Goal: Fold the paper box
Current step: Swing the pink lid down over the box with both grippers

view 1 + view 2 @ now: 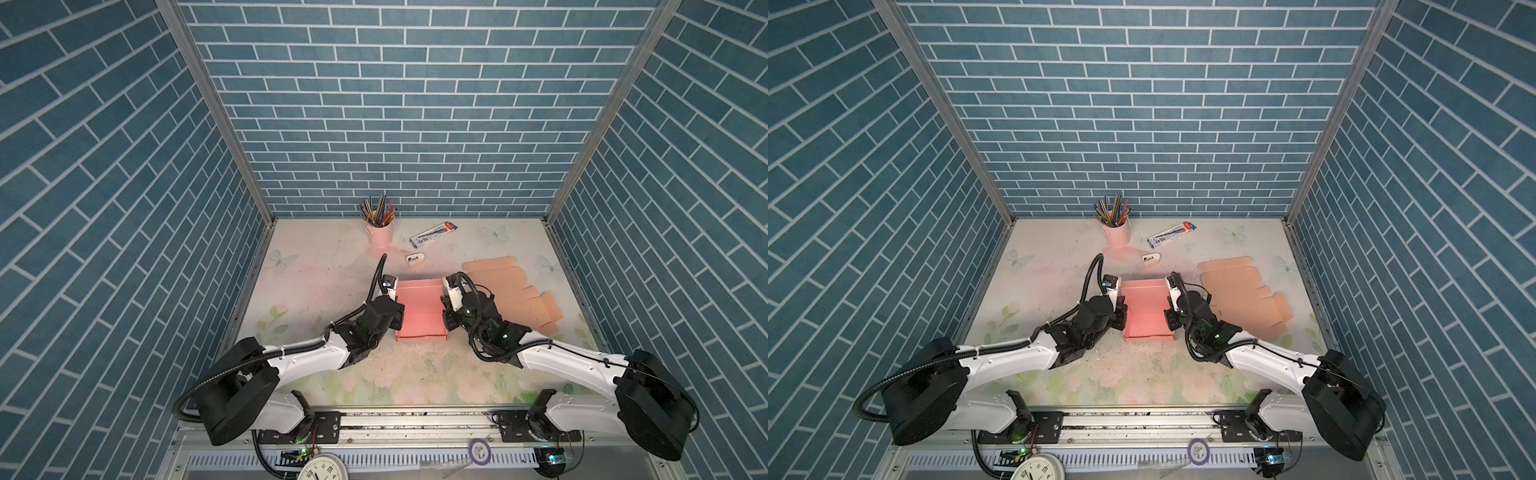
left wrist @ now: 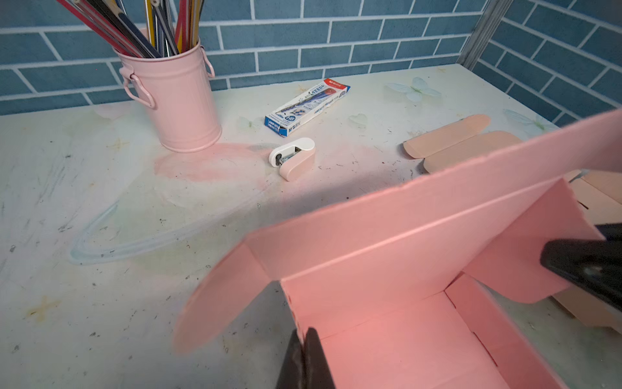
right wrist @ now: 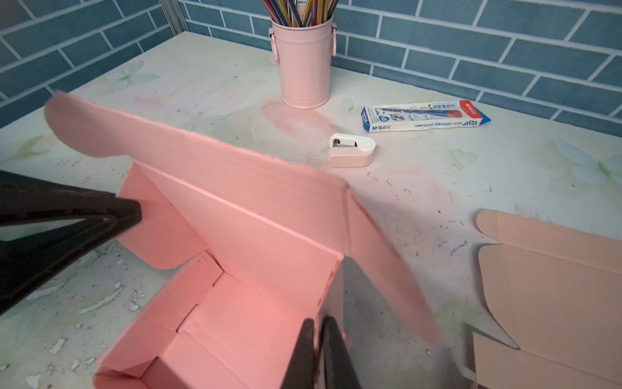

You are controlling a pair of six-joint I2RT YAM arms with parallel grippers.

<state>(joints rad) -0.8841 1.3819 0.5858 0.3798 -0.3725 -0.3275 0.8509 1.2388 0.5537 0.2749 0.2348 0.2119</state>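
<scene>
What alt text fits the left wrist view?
The left gripper is shut on a lid flap of a half-folded pink paper box, its lid standing up. Behind it on the scuffed table sit a pink pencil cup, a small pencil sharpener, a pencil carton and flat tan cardboard blanks.

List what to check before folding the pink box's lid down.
1. Left gripper shut on pink box lid's side flap: ok.
2. Right gripper on opposite side flap: ok.
3. Lid flaps inside the walls: not ok, both hang outside.
4. Pencil sharpener clear of lid: ok.
5. Right arm clear of flat blanks: ok.
</scene>
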